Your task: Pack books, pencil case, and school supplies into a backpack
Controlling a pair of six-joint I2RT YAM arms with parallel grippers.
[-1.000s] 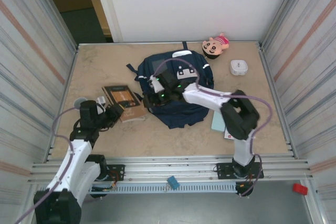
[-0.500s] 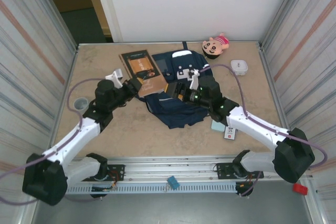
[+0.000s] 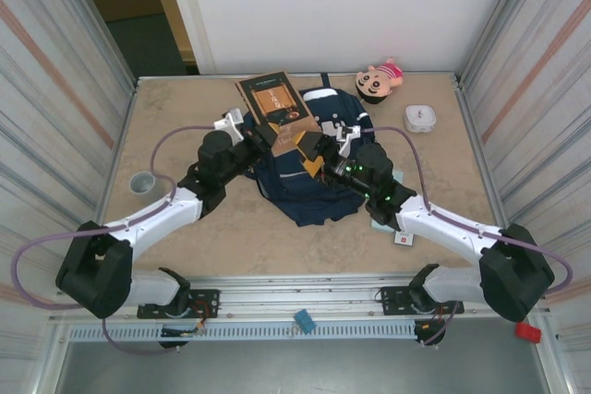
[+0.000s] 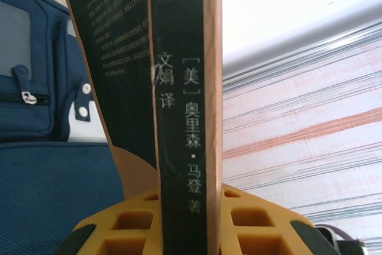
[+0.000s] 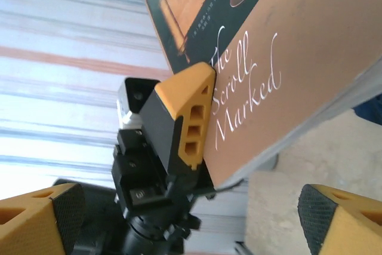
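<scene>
Grey and round, a cup (image 3: 141, 182) sits at the far left of the table (image 3: 249, 246), no part of the job. To its right the left gripper (image 3: 262, 139) clamps the lower edge of the tan book (image 3: 275, 106), its fingers narrow on the cover and spine, holding it tilted up in the air over the top end of the navy backpack (image 3: 309, 193). The right wrist view shows 1 yellow finger (image 5: 186, 117) pressed flat on the cover. Next comes the right gripper (image 3: 307, 152), just beside the book over the backpack, its fingers spread wide and holding nothing. Further right, the teal pencil case (image 3: 377, 221) and the small white pack (image 3: 404, 238) lie on the table beside the backpack, partly under the right arm. By my reckoning 0 of the 3 items are packed: the book is on its way, 2 wait. Whether the backpack's main pocket is unzipped, I cannot tell.
</scene>
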